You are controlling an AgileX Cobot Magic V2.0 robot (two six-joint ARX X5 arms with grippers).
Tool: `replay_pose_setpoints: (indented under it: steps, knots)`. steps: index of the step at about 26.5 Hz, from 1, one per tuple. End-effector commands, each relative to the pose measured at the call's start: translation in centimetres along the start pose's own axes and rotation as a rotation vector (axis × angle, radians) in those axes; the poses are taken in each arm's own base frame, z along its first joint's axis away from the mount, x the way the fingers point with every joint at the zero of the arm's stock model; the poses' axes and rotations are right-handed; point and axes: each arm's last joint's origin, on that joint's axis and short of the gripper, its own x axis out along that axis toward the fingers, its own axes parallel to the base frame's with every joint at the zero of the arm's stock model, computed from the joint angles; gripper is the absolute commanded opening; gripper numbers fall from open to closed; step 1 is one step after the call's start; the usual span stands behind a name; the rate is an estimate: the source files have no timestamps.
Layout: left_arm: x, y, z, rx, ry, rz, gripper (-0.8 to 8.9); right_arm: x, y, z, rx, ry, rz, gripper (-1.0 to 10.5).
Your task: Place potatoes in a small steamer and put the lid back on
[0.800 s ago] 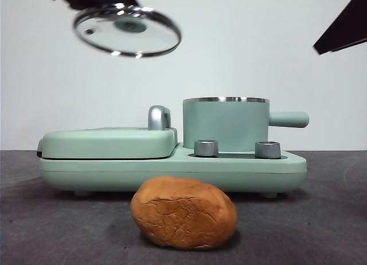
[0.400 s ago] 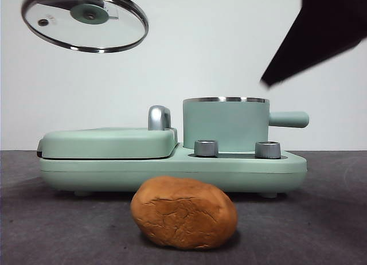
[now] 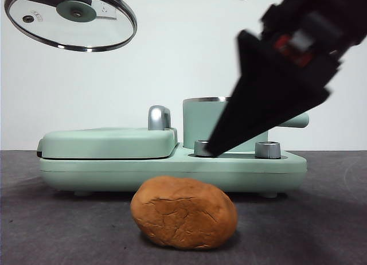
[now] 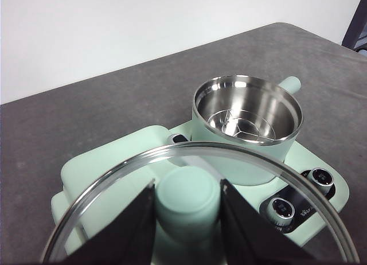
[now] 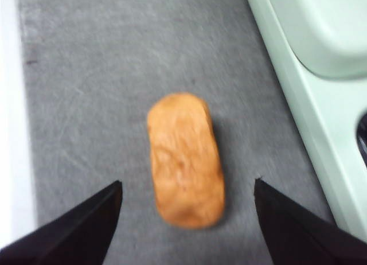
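The orange-brown potato [image 3: 183,212] lies on the grey table in front of the appliance; it also shows in the right wrist view [image 5: 184,159]. My right gripper [image 5: 187,183] is open above it, one jaw on each side, not touching. In the front view this gripper [image 3: 223,141] is a big dark wedge coming down from the upper right, hiding part of the small steamer [image 3: 200,121]. The steamer [image 4: 246,113] is uncovered and its steel inside is empty. My left gripper [image 4: 187,183] is shut on the knob of the glass lid [image 3: 69,18], held high at the left.
The steamer stands on the right of a mint-green appliance base [image 3: 172,168] with two steel dials [image 3: 268,149]. On the base's left sits the flat grill cover [image 3: 109,141] with a chrome handle [image 3: 159,117]. Grey table lies around the potato.
My right gripper has swung down from the upper right corner to in front of the steamer, above the potato. The lid has moved left and a little up. The potato has not moved.
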Motion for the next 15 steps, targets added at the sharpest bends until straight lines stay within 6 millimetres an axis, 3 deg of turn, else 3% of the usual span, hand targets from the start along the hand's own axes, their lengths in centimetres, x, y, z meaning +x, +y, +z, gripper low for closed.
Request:
replay_pose_setpoints:
  steps: [1, 15]
  knots:
    - [-0.2, 0.0, 0.9, 0.005, -0.055, -0.001, 0.15, 1.2, 0.1, 0.6, 0.003, -0.009, 0.012, 3.9]
    - [-0.2, 0.0, 0.9, 0.005, -0.055, -0.001, 0.15, 5.5, -0.3, -0.7, 0.043, 0.095, 0.056, 3.5]
